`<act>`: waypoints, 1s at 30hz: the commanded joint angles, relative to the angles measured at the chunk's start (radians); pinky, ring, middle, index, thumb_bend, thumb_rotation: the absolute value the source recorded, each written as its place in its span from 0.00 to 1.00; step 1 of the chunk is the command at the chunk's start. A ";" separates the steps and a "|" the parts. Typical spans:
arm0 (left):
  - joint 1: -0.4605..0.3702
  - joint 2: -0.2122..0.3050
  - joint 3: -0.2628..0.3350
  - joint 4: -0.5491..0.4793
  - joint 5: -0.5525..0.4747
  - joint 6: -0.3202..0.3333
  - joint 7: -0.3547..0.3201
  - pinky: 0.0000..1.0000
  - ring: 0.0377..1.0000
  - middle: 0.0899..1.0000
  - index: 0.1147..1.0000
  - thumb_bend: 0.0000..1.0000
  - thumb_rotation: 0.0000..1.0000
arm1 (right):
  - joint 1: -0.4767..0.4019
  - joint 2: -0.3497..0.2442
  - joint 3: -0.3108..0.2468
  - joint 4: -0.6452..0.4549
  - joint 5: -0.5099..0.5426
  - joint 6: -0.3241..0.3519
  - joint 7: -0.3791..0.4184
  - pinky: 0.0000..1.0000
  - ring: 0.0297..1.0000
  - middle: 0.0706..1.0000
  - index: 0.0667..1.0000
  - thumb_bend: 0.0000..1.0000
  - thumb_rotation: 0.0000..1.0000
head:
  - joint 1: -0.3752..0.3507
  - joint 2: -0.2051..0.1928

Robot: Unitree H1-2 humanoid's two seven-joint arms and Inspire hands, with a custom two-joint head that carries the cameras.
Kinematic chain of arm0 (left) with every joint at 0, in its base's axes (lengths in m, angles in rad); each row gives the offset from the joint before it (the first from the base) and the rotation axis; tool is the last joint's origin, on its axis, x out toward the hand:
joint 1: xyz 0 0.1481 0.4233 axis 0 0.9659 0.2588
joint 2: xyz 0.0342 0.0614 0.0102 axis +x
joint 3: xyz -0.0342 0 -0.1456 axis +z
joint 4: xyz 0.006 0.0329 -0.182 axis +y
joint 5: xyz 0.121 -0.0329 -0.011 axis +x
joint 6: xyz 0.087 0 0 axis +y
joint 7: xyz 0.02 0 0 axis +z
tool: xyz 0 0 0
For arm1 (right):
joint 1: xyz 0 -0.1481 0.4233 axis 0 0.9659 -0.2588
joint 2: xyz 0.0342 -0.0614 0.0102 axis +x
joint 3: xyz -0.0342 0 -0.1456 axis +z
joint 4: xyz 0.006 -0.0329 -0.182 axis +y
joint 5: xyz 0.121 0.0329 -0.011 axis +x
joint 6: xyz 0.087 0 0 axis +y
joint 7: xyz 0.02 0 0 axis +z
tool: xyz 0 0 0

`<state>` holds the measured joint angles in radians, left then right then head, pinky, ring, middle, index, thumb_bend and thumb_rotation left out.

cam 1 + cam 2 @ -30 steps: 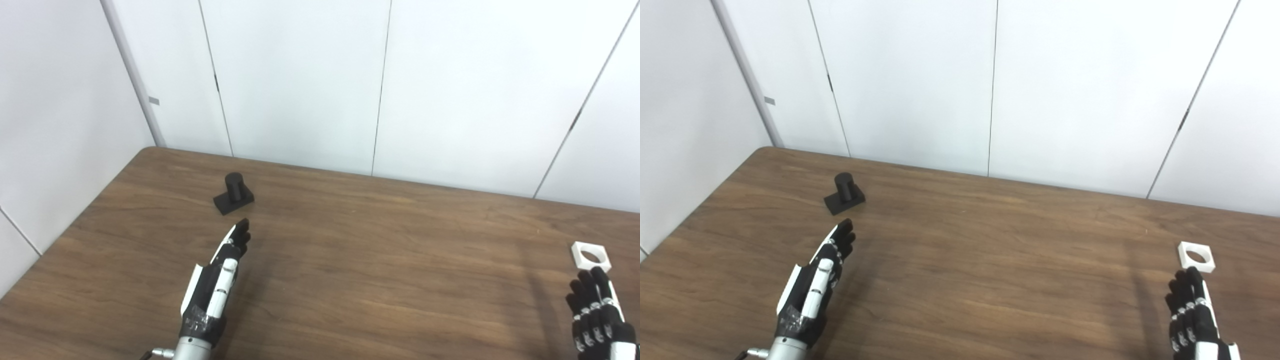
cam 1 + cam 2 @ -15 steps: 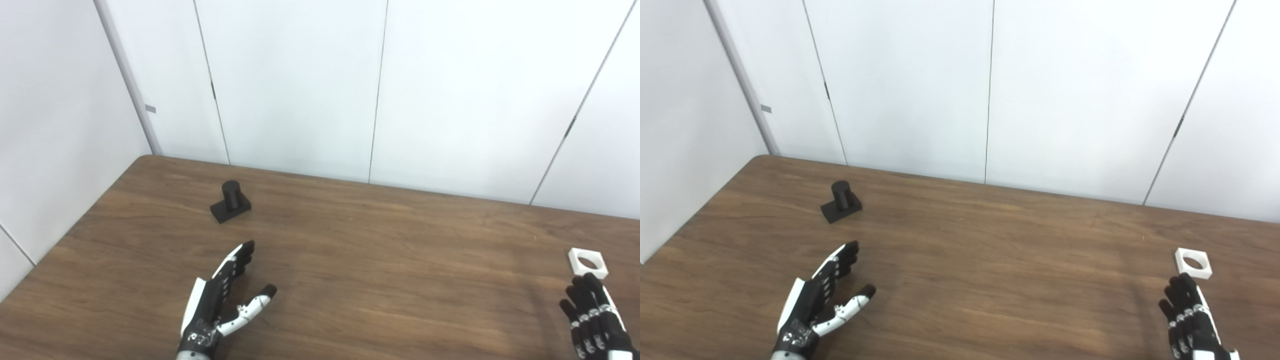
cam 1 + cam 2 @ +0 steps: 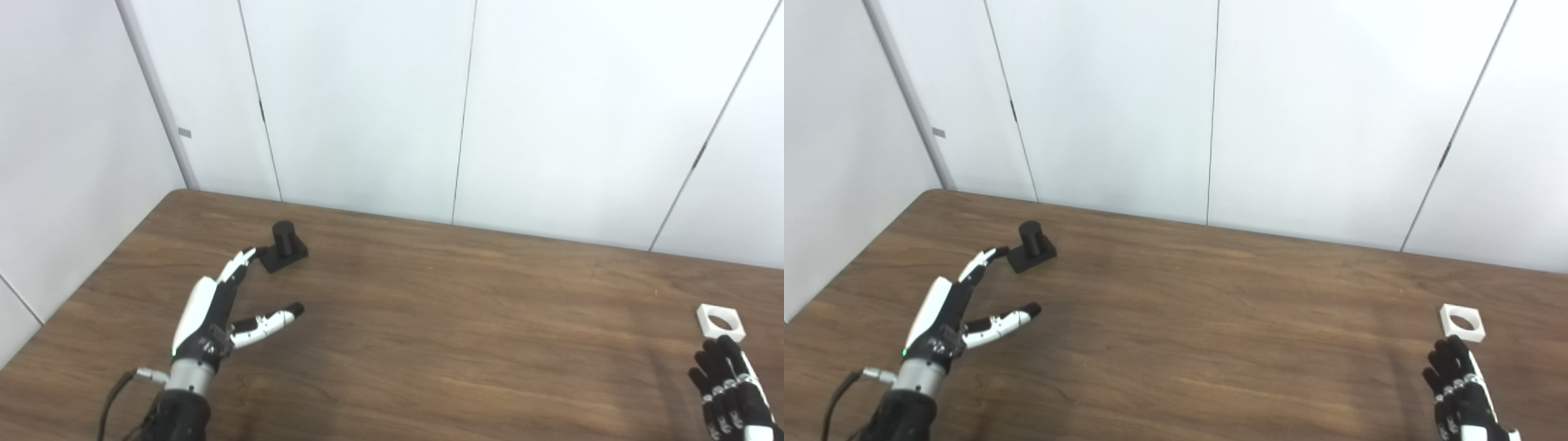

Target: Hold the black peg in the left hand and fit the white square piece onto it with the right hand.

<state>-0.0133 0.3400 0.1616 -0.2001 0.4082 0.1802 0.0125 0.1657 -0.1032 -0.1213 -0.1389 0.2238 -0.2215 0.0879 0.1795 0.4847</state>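
The black peg (image 3: 283,245), a short cylinder on a square base, stands upright on the brown table (image 3: 441,318) at the far left. My left hand (image 3: 214,309) is raised just in front of it and to its left, open, fingers stretched toward the base and thumb spread to the right; whether the fingertips touch the base I cannot tell. The white square piece (image 3: 721,321) with a round hole lies flat near the right edge. My right hand (image 3: 729,392) is low at the bottom right, just in front of that piece, fingers extended and empty.
White wall panels (image 3: 367,104) close off the table's far side and the left side. The table's left edge (image 3: 86,275) runs diagonally close to the left arm.
My left hand has lifted, moved forward and left, and now reaches up beside the peg's base with the thumb spread. The right hand has barely moved. The camera tilted slightly after the first frame.
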 commanded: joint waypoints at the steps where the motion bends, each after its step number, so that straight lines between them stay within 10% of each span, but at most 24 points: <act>1: -0.053 0.050 0.000 0.010 0.046 0.000 0.018 0.97 1.00 0.99 0.91 0.85 0.38 | 0.068 0.030 0.004 0.118 -0.008 -0.017 -0.004 0.94 0.94 0.93 0.92 0.58 0.88 | -0.001 0.002; 30: -0.411 0.178 -0.152 0.483 0.156 0.106 0.015 0.96 0.99 0.94 0.85 0.90 0.38 | 0.075 0.043 0.012 0.087 -0.032 -0.010 -0.023 0.95 0.95 0.94 0.94 0.57 0.90 | -0.006 0.012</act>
<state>-0.3732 0.4846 0.0077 0.2829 0.5600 0.2938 0.0165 0.1681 -0.0981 -0.1192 -0.1437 0.1893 -0.2275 0.0707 0.1733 0.4970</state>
